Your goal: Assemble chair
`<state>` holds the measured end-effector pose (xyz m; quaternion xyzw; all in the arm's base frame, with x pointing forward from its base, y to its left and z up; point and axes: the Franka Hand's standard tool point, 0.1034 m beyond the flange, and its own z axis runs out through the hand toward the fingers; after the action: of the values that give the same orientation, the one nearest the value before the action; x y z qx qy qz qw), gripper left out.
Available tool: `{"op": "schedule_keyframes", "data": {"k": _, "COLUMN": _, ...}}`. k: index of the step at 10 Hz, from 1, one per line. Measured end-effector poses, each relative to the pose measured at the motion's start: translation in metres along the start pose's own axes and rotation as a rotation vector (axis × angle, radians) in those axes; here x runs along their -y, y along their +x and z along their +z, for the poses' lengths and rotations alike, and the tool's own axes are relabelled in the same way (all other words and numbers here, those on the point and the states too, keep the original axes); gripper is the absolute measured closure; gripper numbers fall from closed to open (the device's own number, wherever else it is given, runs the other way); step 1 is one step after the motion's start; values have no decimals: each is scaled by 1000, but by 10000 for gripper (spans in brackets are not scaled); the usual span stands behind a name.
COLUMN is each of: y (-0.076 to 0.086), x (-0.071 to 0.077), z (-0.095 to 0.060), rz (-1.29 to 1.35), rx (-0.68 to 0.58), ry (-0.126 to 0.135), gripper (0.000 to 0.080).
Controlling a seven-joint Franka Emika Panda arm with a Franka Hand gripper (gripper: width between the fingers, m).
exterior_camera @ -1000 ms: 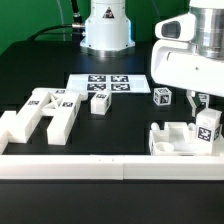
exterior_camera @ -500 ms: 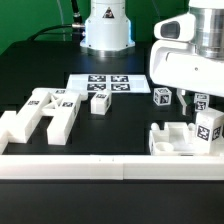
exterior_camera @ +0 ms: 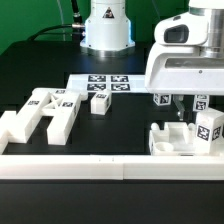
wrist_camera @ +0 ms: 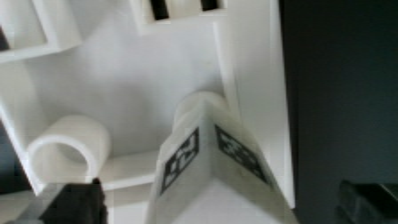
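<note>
The worktop has a small white block in the middle. Chunky chair pieces block the exterior view's left. Another chair piece sits right under the tool.

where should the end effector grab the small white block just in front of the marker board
Grip the small white block across its two upright side faces, coming straight down from above. It lies flat on the black table, tag facing up, and stands apart from the larger piece at the exterior view's left, so there looks to be room on either side.
</note>
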<state>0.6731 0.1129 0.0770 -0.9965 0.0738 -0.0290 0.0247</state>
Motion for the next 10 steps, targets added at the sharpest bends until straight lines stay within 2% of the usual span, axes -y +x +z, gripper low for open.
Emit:
{"op": "schedule_keyframes", "data": {"k": 8, "y": 2, "x": -5, "z": 0, "rz": -566, "rx": 0, "ry": -6, "gripper": 151}}
{"op": "schedule_keyframes", "data": {"k": 10, "y": 2, "x": -5, "z": 0, "rz": -573, "rx": 0, "ry": -9, "gripper": 173}}
